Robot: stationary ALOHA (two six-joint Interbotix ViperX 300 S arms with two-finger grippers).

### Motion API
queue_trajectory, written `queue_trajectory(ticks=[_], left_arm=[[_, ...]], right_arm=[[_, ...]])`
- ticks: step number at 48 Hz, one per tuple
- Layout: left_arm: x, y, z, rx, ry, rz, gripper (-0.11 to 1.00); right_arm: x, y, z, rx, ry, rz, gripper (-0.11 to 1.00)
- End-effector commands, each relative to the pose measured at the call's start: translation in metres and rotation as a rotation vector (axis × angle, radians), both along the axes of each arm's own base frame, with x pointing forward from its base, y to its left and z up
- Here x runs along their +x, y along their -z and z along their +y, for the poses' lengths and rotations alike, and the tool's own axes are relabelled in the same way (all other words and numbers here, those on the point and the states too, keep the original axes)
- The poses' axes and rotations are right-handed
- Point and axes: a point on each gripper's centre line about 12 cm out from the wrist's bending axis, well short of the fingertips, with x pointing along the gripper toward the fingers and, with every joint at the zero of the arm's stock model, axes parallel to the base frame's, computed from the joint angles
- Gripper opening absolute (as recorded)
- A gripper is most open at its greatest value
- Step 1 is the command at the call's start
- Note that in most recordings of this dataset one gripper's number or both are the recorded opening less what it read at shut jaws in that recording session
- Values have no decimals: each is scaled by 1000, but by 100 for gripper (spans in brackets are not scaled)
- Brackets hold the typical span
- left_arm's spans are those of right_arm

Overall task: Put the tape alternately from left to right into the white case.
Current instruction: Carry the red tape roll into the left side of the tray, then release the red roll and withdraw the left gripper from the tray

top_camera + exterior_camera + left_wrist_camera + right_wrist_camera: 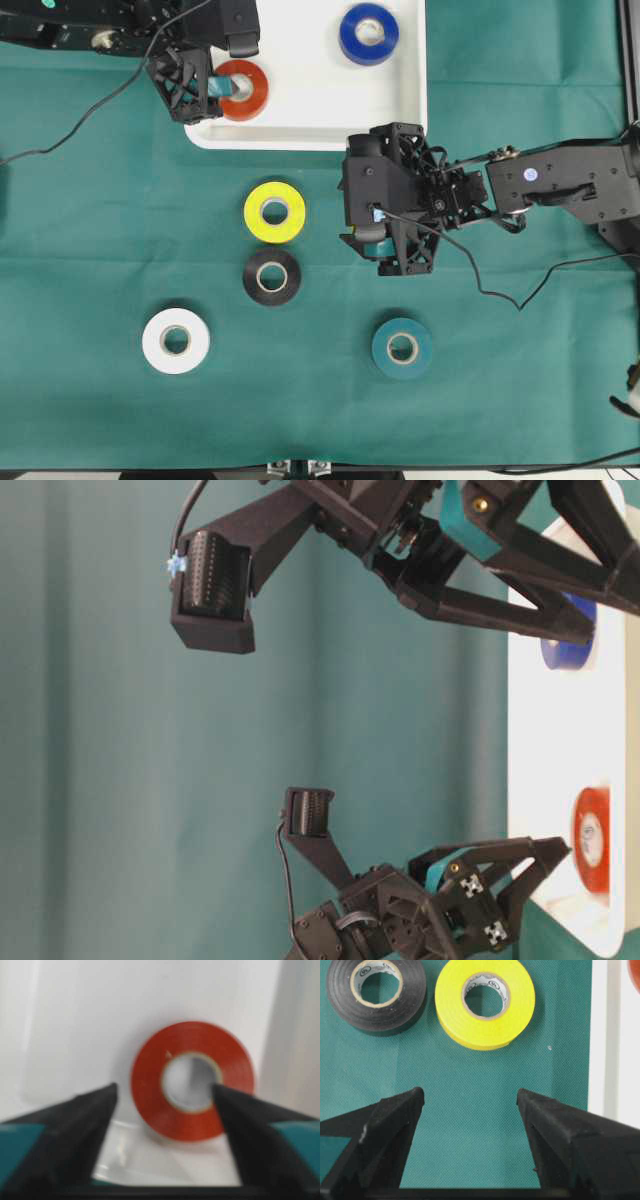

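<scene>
Left end effector [165, 1095] spread beside red tape roll [243, 89] in white case [320, 120]; should retreat straight, no nudging. Right end effector [470, 1097] spread, empty, near yellow roll [485, 1002].

Right gripper [470, 1097] jaws spread wide, nothing between, above green cloth [470, 1125]. Yellow tape roll [485, 1002] ahead, flat; black tape roll [376, 992] just beside it, left. White tray [615, 1060] edge at right.

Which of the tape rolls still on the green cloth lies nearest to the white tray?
The yellow tape roll; the black, white and teal rolls lie farther from the white plastic tray.
</scene>
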Motion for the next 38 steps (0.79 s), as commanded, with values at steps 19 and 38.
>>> queue_trajectory(ticks=[19,38], left_arm=[[-3,-25,-11,22,23,-67,83],[-1,-25,-22,18,48,-65,82]], right_arm=[[2,-6,2,3,-8,-22,82],[2,-6,2,3,-8,-24,82]])
